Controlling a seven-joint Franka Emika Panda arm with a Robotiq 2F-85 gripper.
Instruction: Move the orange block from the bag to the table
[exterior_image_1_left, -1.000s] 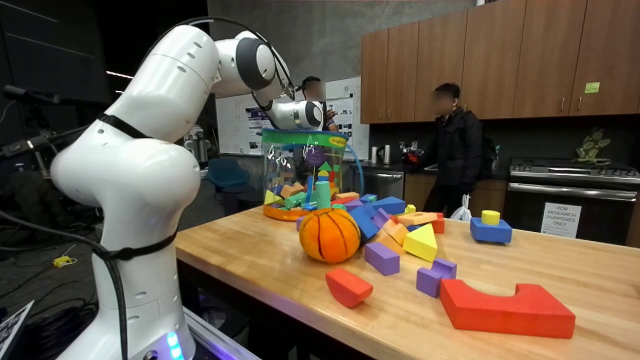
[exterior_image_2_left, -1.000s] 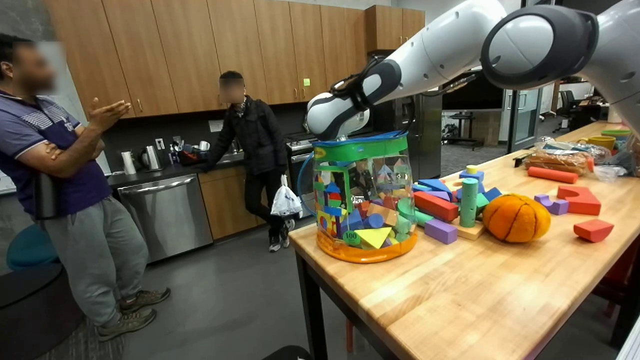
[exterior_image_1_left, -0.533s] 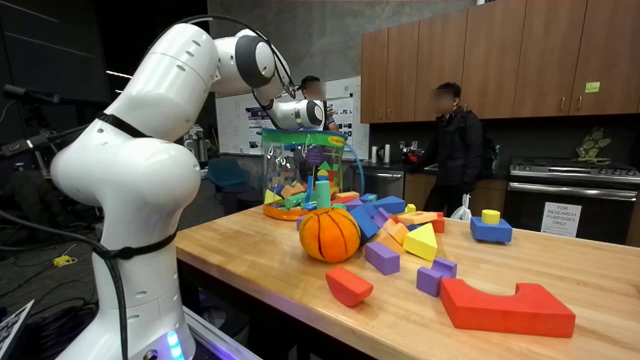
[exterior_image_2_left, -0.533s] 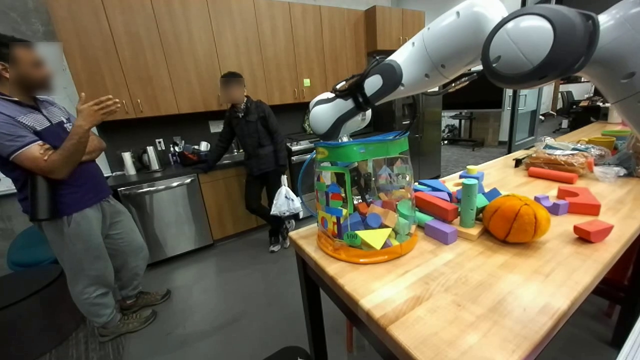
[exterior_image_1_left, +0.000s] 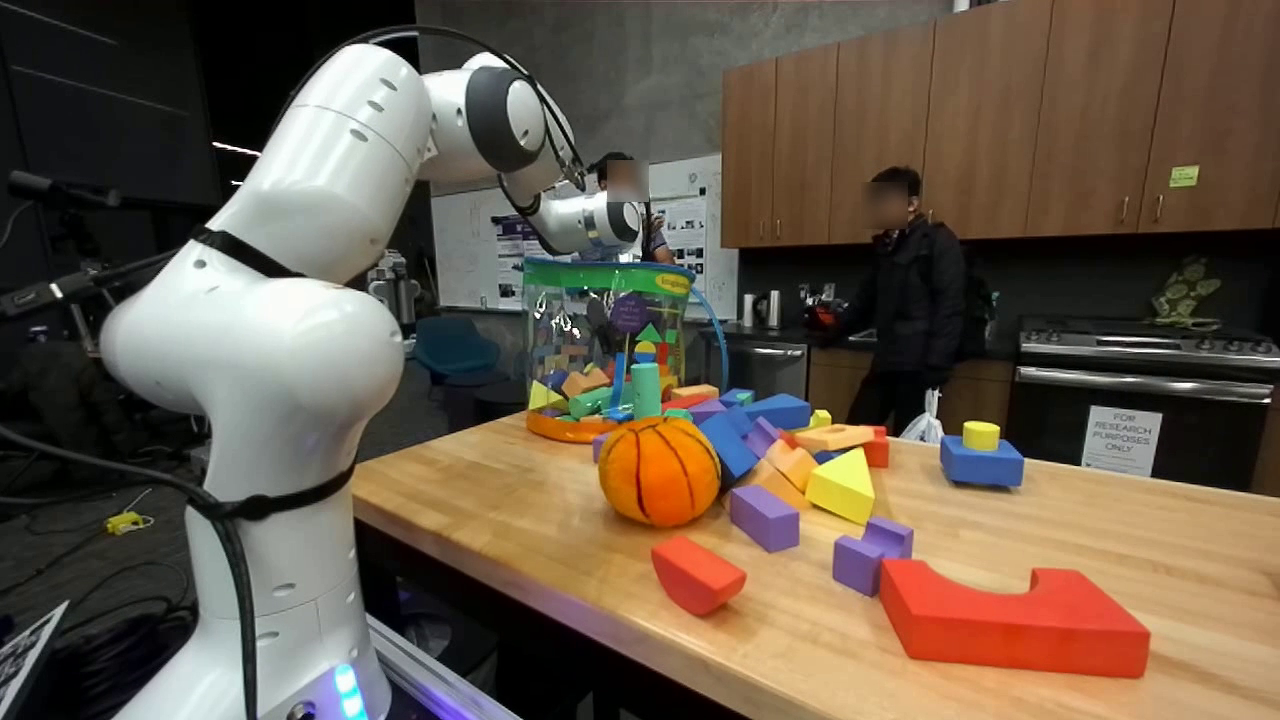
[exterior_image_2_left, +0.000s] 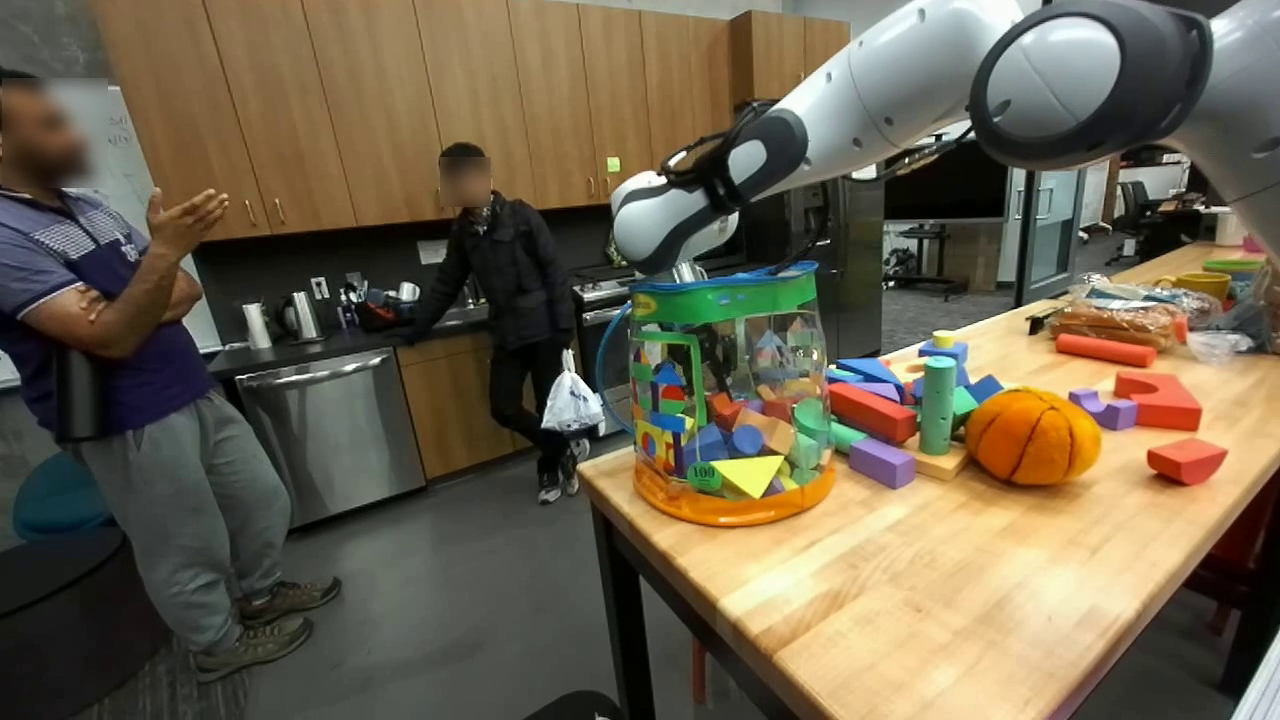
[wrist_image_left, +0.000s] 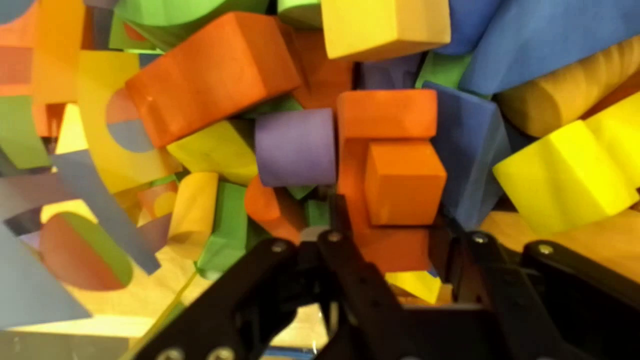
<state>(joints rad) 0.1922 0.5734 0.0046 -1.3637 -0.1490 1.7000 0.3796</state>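
In the wrist view my gripper (wrist_image_left: 392, 225) points down among the loose blocks inside the bag. Its two fingers stand at either side of an orange block (wrist_image_left: 397, 250), shut on it. A cube-like orange part (wrist_image_left: 405, 185) shows right beyond the pads; whether it is a separate piece I cannot tell. Both exterior views show the see-through bag, with its green rim (exterior_image_2_left: 735, 300), upright near a corner of the wooden table (exterior_image_2_left: 950, 590). The arm's wrist (exterior_image_1_left: 600, 222) is just above the bag's opening, and the fingers are hardly visible through the plastic.
Several coloured blocks lie piled beside the bag, with an orange ball (exterior_image_1_left: 660, 470) in front. A green cylinder (exterior_image_2_left: 938, 405) stands upright there. Further along lie a red half-round block (exterior_image_1_left: 698, 575) and a red arch (exterior_image_1_left: 1015, 620). Two people stand beyond the table.
The arm's wrist has risen slightly over the bag and shifted back a little towards the robot's base. The gripper has closed within the last second. The blocks on the table have not moved.
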